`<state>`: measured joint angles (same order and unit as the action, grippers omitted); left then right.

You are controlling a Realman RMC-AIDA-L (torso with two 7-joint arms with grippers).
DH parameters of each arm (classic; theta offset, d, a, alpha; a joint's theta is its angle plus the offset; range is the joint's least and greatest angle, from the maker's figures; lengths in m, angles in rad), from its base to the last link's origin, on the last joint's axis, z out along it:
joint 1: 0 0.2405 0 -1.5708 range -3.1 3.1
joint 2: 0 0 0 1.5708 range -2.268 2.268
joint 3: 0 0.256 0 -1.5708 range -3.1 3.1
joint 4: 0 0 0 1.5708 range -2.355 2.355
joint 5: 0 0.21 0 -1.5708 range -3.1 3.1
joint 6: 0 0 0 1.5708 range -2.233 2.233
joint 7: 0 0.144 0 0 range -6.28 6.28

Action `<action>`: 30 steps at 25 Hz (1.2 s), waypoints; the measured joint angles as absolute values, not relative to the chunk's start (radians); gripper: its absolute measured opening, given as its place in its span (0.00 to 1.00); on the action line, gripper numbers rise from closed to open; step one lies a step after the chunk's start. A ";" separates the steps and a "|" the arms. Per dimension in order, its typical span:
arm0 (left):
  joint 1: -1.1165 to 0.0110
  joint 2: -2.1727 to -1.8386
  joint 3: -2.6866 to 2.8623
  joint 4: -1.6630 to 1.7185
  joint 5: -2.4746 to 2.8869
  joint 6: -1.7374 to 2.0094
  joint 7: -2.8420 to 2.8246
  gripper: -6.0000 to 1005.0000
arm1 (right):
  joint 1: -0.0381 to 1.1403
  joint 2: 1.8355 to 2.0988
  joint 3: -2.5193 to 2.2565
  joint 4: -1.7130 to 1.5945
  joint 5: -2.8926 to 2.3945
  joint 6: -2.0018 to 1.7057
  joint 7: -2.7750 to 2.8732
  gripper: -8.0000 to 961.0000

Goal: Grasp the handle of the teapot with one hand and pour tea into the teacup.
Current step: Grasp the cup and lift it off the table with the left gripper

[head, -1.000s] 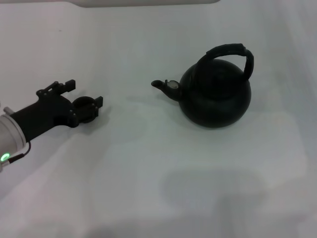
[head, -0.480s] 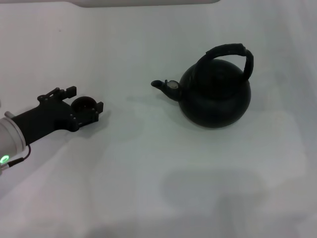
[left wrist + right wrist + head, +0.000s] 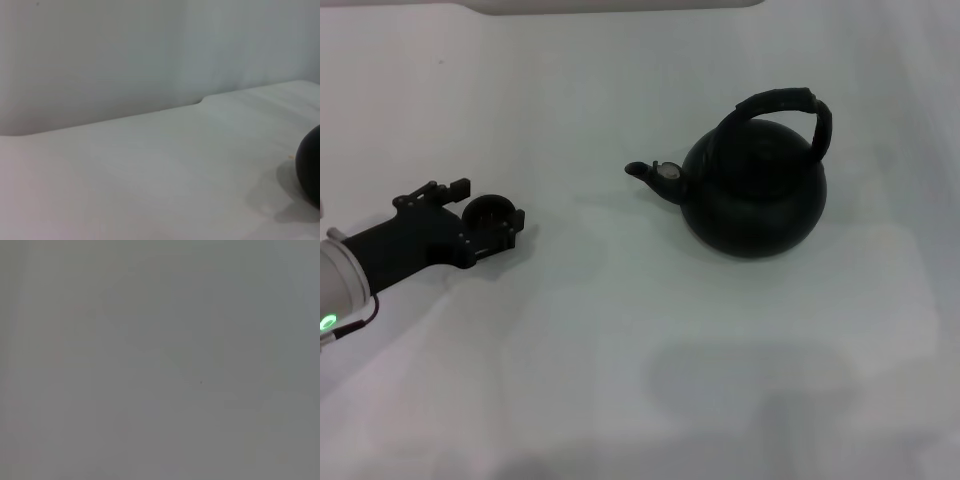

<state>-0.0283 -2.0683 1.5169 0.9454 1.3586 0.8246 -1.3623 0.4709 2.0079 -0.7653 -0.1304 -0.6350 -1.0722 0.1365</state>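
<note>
The teapot stands at the centre right of the table, its spout pointing left. Its black arched handle rises over the top, free of any gripper. The tiny dark teacup sits on the table at the left. My left gripper is open, with one finger on each side of the teacup and the cup near its fingertips. The left wrist view shows a dark rounded body at its edge; I cannot tell which object it is. My right gripper is out of view.
The white table stretches between the teacup and the teapot. Its far edge meets a pale wall. The right wrist view shows only plain grey.
My left gripper has drawn back a little to the left along its arm. The teacup has stayed in about the same place, now nearer the fingertips. The teapot has not moved.
</note>
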 joint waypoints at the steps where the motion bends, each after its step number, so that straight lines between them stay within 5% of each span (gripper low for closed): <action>1: -0.031 -2.068 1.516 0.943 1.363 0.824 -1.364 0.88 | 0.471 2.008 -0.765 -0.130 -0.635 -1.072 0.136 0.60; 30: -0.131 -2.067 1.493 0.835 1.448 0.796 -1.424 0.88 | 0.466 2.009 -0.768 -0.129 -0.635 -1.081 0.136 0.60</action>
<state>-0.1308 -2.0671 1.4930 0.8348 1.4476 0.7961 -1.4243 0.4663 2.0093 -0.7680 -0.1291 -0.6351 -1.0808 0.1365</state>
